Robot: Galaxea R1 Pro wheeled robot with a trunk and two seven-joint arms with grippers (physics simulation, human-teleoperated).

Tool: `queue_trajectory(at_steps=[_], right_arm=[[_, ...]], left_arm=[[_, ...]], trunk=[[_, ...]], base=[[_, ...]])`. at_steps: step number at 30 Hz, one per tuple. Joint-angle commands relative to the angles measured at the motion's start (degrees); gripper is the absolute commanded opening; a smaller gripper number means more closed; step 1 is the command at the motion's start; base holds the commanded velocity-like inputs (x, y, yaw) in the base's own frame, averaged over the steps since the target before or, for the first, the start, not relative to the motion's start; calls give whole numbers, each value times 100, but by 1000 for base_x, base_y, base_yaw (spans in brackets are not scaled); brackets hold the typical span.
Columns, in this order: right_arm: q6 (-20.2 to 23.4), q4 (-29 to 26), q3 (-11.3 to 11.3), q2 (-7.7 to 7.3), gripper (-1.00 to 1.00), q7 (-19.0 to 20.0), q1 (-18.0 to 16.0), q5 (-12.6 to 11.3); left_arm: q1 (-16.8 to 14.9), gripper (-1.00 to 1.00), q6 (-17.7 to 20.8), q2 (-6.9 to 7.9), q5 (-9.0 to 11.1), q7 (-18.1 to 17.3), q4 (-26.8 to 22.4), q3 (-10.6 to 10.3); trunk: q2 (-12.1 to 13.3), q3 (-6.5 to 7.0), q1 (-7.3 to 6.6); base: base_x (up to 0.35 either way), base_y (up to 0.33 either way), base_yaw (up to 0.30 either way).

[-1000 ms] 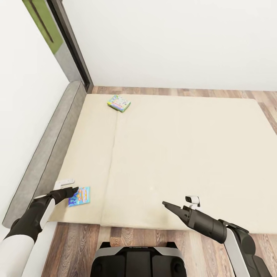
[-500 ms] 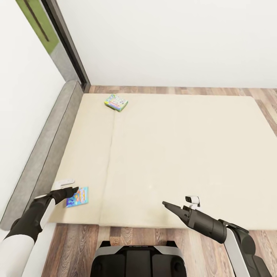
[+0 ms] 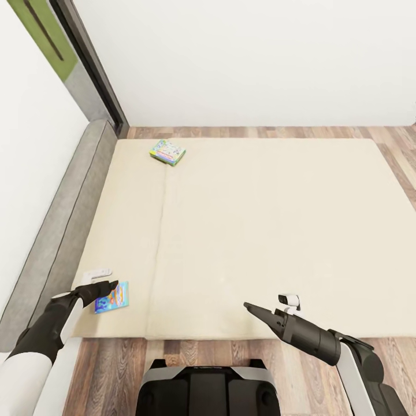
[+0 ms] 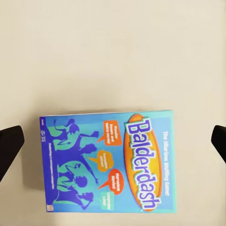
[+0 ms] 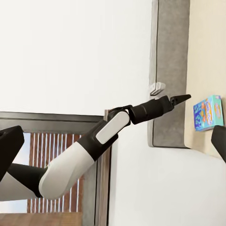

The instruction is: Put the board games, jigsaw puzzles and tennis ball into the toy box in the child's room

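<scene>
Left gripper [image 3: 111,285] hovers spread above blue board game [image 3: 112,297].

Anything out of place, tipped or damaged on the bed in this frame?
Nothing damaged or spilled. Two board games lie flat on the bed: the blue one near the foot edge beneath the left gripper, the green one near the far edge. Both sit slightly askew to the mattress edges.

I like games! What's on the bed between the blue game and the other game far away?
Nothing. In the head view, only bare beige mattress lies between the blue Balderdash box and the green-edged game box.
</scene>
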Motion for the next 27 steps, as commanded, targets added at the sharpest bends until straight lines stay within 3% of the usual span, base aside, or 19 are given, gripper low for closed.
queue_trajectory(at_steps=[1,27], right_arm=[[29,-1,-2,-1,100,7,-3,-12],[37,-1,5,-1,100,-207,-2,-12]], left_arm=[[-1,100,42,0,51,-12,-7,13],[-1,100,39,20,32,-8,6,21]], trunk=[[-9,-8,3],[-9,-108,3]], base=[[0,0,-21],[0,0,-3]])
